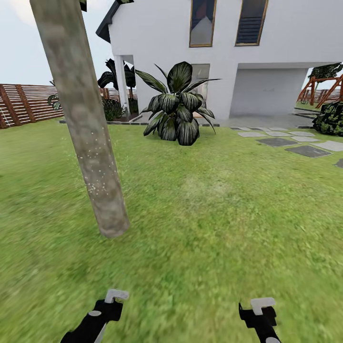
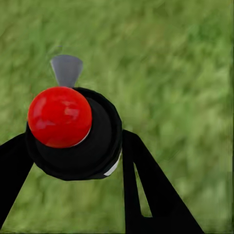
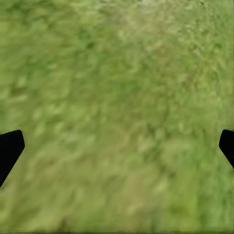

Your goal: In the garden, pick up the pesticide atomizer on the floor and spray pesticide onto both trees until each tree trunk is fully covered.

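Left jaws clamped on round, red-knobbed pesticide atomizer (image 2: 73, 134); right jaws spread over grass.

Lawn under me, tree rooted in it

I look over a wide green lawn (image 1: 205, 214). A mottled grey-brown tree trunk (image 1: 88, 128) rises from the grass at my left, leaning, flecked with white specks (image 1: 95, 162). Farther off a broad-leaved dark plant (image 1: 177, 107) sits at the lawn's edge, with grey paving slabs (image 1: 290, 143) set in the grass to my right.
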You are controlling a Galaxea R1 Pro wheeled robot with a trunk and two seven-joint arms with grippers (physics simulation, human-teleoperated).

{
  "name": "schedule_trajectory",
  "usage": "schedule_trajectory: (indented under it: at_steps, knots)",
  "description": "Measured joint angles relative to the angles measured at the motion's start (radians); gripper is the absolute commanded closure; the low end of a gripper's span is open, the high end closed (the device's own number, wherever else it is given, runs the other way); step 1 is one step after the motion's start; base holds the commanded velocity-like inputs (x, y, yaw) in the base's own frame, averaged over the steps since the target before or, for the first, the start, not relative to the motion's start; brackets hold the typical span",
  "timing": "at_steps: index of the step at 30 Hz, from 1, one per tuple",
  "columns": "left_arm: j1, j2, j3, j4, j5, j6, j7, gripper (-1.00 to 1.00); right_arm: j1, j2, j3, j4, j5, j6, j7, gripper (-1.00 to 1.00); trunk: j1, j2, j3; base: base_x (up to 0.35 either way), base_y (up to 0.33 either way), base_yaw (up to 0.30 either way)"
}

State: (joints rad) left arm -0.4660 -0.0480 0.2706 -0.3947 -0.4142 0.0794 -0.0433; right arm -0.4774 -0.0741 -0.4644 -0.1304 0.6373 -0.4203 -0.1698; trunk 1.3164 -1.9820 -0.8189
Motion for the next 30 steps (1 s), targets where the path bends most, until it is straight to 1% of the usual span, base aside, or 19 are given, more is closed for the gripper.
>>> schedule_trajectory:
  at_steps: [1, 2, 3, 4, 9, 13, 16, 24, 30]
  knots:
    - [0.007, 0.004, 0.05, 0.032, 0.087, -0.109, 0.0, 1.0, 0.003, 0.005, 0.0, 0.011, 0.0, 0.0, 0.001, -1.0, 0.0, 0.0, 0.0, 0.0, 0.0, 0.0]
    - [0.018, 0.003, 0.063, 0.058, 0.125, -0.18, 0.0, 1.0, 0.006, 0.015, 0.002, 0.083, 0.0, -0.004, 0.0, -1.0, 0.0, 0.0, 0.0, 0.0, 0.0, -0.116]
    - [0.022, 0.004, 0.068, 0.066, 0.13, -0.189, 0.0, 1.0, 0.007, 0.031, 0.002, 0.099, 0.0, -0.004, 0.001, -1.0, 0.0, 0.0, 0.0, 0.0, 0.0, -0.194]
    - [0.023, 0.004, 0.069, 0.068, 0.129, -0.191, 0.0, 1.0, 0.006, 0.032, -0.001, 0.1, -0.001, -0.005, 0.001, -1.0, 0.0, 0.0, 0.0, 0.0, 0.0, -0.234]
    - [0.038, 0.011, 0.07, 0.07, 0.131, -0.194, 0.0, 1.0, 0.006, 0.033, -0.002, 0.1, -0.002, -0.004, 0.0, -1.0, 0.0, 0.0, 0.0, 0.0, 0.0, -0.267]
    - [0.041, 0.012, 0.07, 0.065, 0.13, -0.194, 0.002, 1.0, 0.006, 0.033, -0.002, 0.1, -0.003, -0.005, 0.0, -1.0, 0.0, 0.0, 0.0, -0.001, 0.0, -0.277]
    - [0.042, 0.018, 0.071, 0.064, 0.129, -0.193, 0.002, 1.0, 0.006, 0.033, -0.003, 0.099, -0.004, -0.005, 0.0, -1.0, 0.0, 0.0, 0.0, -0.098, 0.023, -0.278]
    - [0.043, 0.02, 0.07, 0.065, 0.13, -0.194, 0.002, 1.0, 0.006, 0.032, -0.004, 0.098, -0.004, -0.005, 0.0, -1.0, 0.0, 0.0, 0.0, -0.211, 0.214, -0.295]
    - [0.043, 0.02, 0.069, 0.067, 0.13, -0.194, 0.002, 1.0, 0.007, 0.031, -0.003, 0.098, -0.004, -0.005, 0.0, -1.0, 0.0, 0.0, -0.006, -0.235, 0.231, -0.244]
